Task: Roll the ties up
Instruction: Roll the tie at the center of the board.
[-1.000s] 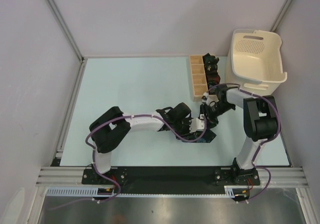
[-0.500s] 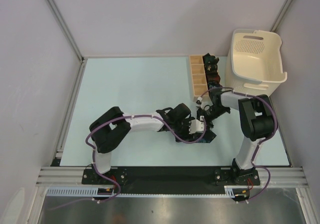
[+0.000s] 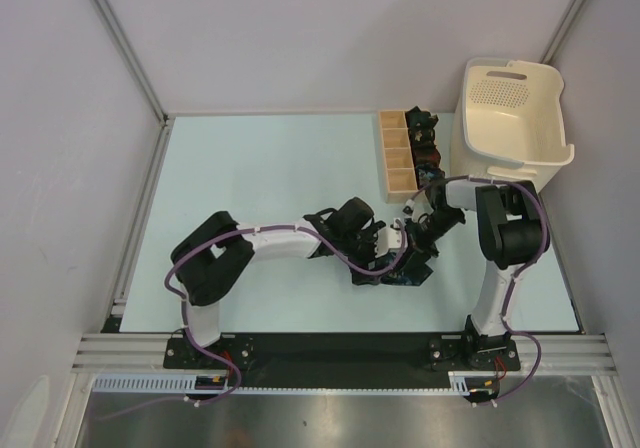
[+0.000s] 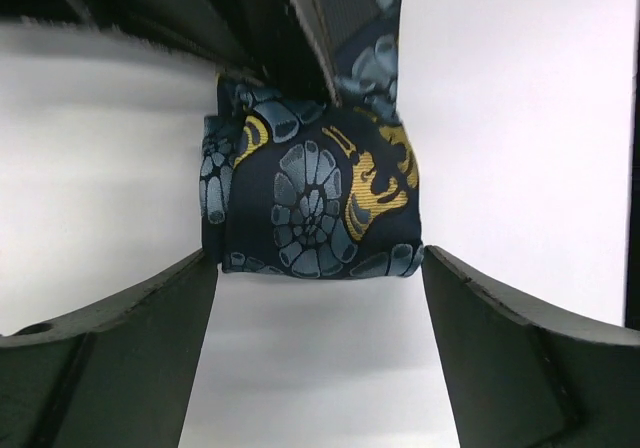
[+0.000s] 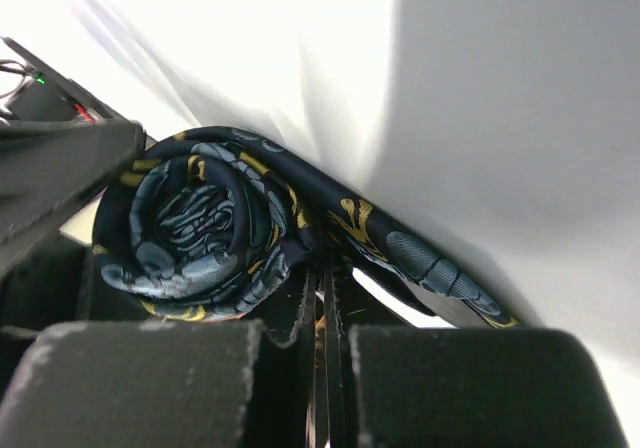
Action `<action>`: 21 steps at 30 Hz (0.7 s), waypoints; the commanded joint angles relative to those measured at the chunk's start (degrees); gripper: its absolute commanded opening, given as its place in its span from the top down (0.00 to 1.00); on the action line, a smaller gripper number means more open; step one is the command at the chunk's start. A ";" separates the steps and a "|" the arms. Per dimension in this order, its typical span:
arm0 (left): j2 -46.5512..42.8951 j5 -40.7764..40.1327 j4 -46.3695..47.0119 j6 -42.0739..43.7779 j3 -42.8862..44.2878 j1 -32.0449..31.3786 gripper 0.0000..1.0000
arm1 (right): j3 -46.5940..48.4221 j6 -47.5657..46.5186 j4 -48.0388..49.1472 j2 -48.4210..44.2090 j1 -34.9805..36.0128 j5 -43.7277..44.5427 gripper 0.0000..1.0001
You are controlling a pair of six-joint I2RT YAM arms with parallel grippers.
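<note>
Left wrist view: the left pincer [image 4: 320, 258] is spread wide, one finger either side of the one floral tie [image 4: 315, 203], rolled tight on the bench [image 4: 520, 118] straight ahead. Its spiral end faces the right pincer [image 5: 322, 313], clamped on its tail. Other dark coils [image 3: 424, 138] beyond cannot be counted.
</note>
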 commanded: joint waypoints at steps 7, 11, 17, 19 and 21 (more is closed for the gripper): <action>-0.91 2.03 3.13 -0.66 1.84 -1.03 0.12 | 4.18 0.26 6.18 7.78 6.14 6.61 1.00; -5.65 0.62 2.43 2.68 -4.22 0.11 0.12 | 6.64 3.42 9.08 10.15 10.96 3.89 1.00; -9.53 -1.40 1.29 4.18 -10.21 1.96 0.12 | 8.75 7.29 12.95 12.53 15.37 0.89 1.00; -9.71 -1.32 1.46 3.74 -10.91 2.22 0.14 | 9.19 7.64 13.22 12.80 16.42 0.37 1.00; -9.53 -1.32 1.72 3.31 -11.09 2.23 0.19 | 9.19 7.73 13.31 12.97 16.52 -0.07 1.00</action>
